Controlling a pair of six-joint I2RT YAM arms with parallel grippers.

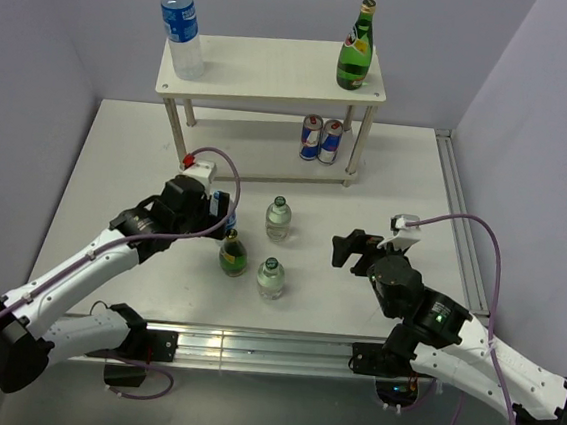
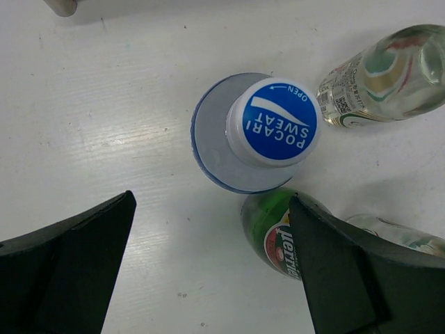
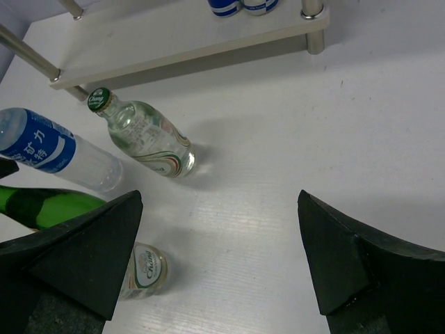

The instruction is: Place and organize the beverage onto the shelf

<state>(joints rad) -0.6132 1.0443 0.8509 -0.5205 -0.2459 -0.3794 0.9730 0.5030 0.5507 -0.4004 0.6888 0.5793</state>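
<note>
While the left gripper (image 1: 218, 214) hangs over a capped bottle, the shelf (image 1: 277, 66) stands well apart at the table's far edge.
Only the top view shows the shelf's upper board, with a blue-label bottle (image 1: 184, 24) at its left end and a green bottle (image 1: 355, 49) at its right; two cans (image 1: 321, 139) stand on the lower board. Only the left wrist view shows the blue Pocari Sweat cap (image 2: 272, 123) from above, just ahead of the widely spread fingers (image 2: 83, 257), which grip nothing; a green Perrier bottle (image 2: 268, 229) stands beside it. The right gripper (image 1: 345, 249) is also spread wide and empty over bare table, right of the bottles.
</note>
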